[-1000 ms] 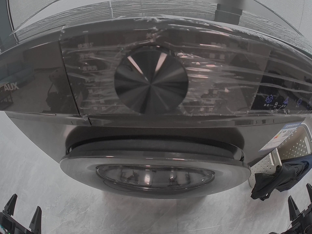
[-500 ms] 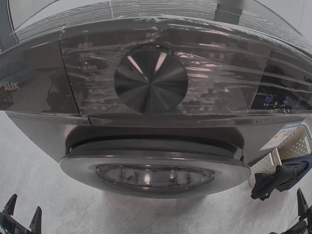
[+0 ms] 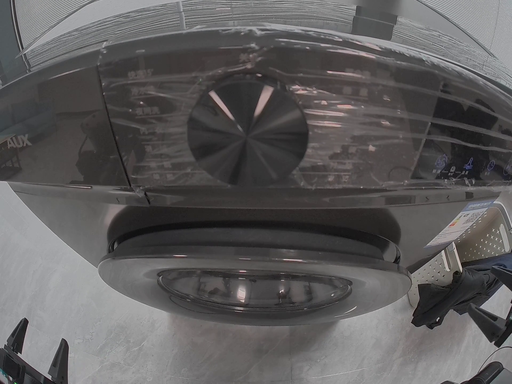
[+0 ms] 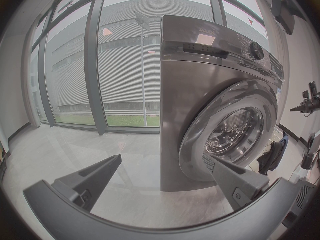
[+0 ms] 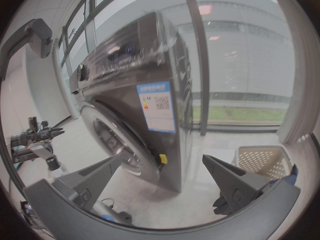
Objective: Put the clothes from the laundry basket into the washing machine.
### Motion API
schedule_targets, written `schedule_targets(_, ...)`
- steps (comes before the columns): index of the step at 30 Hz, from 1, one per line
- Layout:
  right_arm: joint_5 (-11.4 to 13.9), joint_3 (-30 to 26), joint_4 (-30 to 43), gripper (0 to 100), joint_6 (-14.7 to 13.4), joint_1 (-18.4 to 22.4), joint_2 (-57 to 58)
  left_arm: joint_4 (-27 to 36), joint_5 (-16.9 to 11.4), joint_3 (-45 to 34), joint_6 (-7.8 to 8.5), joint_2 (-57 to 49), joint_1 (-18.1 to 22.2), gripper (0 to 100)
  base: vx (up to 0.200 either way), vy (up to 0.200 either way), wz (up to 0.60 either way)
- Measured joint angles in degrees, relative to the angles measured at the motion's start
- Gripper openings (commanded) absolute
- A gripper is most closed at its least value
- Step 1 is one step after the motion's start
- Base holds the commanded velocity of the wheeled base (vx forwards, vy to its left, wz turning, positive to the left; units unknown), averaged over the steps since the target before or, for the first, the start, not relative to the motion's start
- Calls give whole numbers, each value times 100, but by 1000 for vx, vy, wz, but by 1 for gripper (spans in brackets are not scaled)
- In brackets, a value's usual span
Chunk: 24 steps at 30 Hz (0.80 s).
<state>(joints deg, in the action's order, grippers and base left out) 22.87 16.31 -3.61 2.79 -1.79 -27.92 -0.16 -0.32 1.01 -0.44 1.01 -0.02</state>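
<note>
At lower right, dark clothes (image 3: 453, 294) hang over the laundry basket (image 3: 482, 241) beside the washing machine (image 3: 250, 134). The right gripper (image 3: 480, 286), near them, is wide open and empty. At lower left, the left gripper (image 3: 41, 334) is the same.

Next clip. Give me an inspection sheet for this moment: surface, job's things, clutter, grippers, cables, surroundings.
Surface: pale tiled floor.
Job's things: washing machine, its door shut; laundry basket on the floor by the machine's right side; dark clothes hanging over the basket's rim.
Clutter: nothing seen.
Grippers: left gripper open, low in front of the machine; right gripper open, near the basket, holding nothing.
Cables: thin wire by the right gripper.
Surroundings: tall windows behind the machine; plastic film over its control panel.
</note>
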Motion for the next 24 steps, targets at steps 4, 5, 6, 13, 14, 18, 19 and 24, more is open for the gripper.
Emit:
schedule_targets(4, 179, 107, -183, 100, 111, -449, -891, 0, -1, 0, -2, 0, 0, 100, 0, 0, 0)
schedule_targets(5, 179, 135, -262, 100, 115, -591, -1111, 0, -1, 0, -2, 0, 0, 100, 0, 0, 0)
schedule_targets(6, 162, 162, -343, 100, 108, -727, -1320, 0, -4, 0, -2, 0, 0, 100, 0, 0, 0)
schedule_targets(13, -341, 457, -870, 100, -178, -1447, -2352, 0, -4, 0, -7, 0, -2, 100, 0, 0, 0)
schedule_targets(14, -445, 501, -886, 100, -193, -1507, -2464, 0, -4, 0, -7, 0, -2, 100, 0, 0, 0)
schedule_targets(18, -640, 634, -939, 100, -230, -1659, -2828, 0, -9, 0, -7, 0, -2, 100, 0, 0, 0)
schedule_targets(19, -651, 664, -941, 100, -247, -1690, -2903, 0, -9, 0, -7, 0, -2, 100, 0, 0, 0)
schedule_targets(24, -662, 872, -950, 100, -591, -1824, -3209, -2, -12, 0, -10, 0, -7, 100, 0, 0, 0)
